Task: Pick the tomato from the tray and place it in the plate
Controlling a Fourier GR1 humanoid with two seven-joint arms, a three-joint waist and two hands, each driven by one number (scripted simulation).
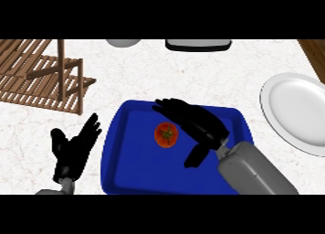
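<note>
- The worktop (pixel 192 77) is pale, marbled stone and fills most of the head view.
- A blue tray (pixel 135 169) with a raised rim and rounded corners lies on it at the lower middle.
- A wooden slatted rack (pixel 30 77) stands at the upper left, well apart from the tray.
- A white plate (pixel 303 112) sits at the right edge, near the tray's right rim but not touching it, partly cut off by the view's edge.
- The right hand (pixel 196 123) comes in on its grey forearm from the lower right and hangs over the tray, fingers stretched out and relaxed toward the tray's far rim, thumb pointing down toward the near side; it grasps nothing.
- The left hand (pixel 74 151) rests at the lower left, just beside the tray's left rim, fingers up and spread, released.
- A dark flat object (pixel 197 44) and a pale rounded object (pixel 123 43) lie at the far edge, both cut off.
- The tomato (pixel 166 135) lies in the tray, a little above its middle, just left of the right hand's palm. It is orange-red and oval, with a small green-brown stem mark at its centre.
</note>
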